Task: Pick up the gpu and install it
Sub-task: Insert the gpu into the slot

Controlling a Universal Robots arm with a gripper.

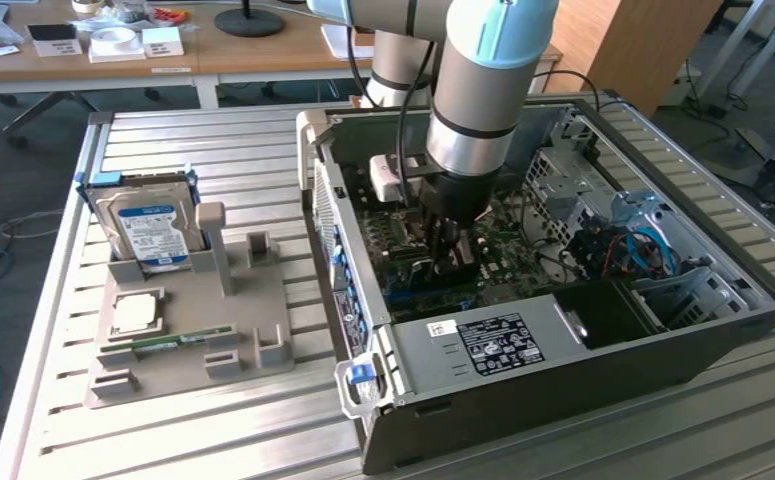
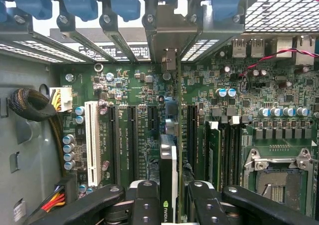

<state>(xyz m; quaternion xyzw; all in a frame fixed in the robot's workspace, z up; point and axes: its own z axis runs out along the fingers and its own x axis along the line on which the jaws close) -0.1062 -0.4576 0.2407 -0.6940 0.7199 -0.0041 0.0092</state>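
The gpu (image 2: pixel 168 160) shows edge-on in the wrist view, a thin card with a logo near my fingers and its silvery bracket (image 2: pixel 167 33) reaching the case's rear slot openings. My gripper (image 2: pixel 168 205) is shut on it, one black finger (image 2: pixel 144 200) on each side. The card stands upright along a black expansion slot of the green motherboard (image 2: pixel 134 85); whether it is fully seated I cannot tell. In the exterior view my gripper (image 1: pixel 449 255) reaches straight down into the open computer case (image 1: pixel 494 350), low over the board.
A white slot (image 2: pixel 91 140), black cable bundle (image 2: pixel 30 105) and processor socket (image 2: pixel 279 180) flank the card. Outside the case, a grey holder (image 1: pixel 187 350) carries a silver hard drive (image 1: pixel 147 225), a processor chip (image 1: pixel 136 312) and a green memory stick (image 1: pixel 174 342).
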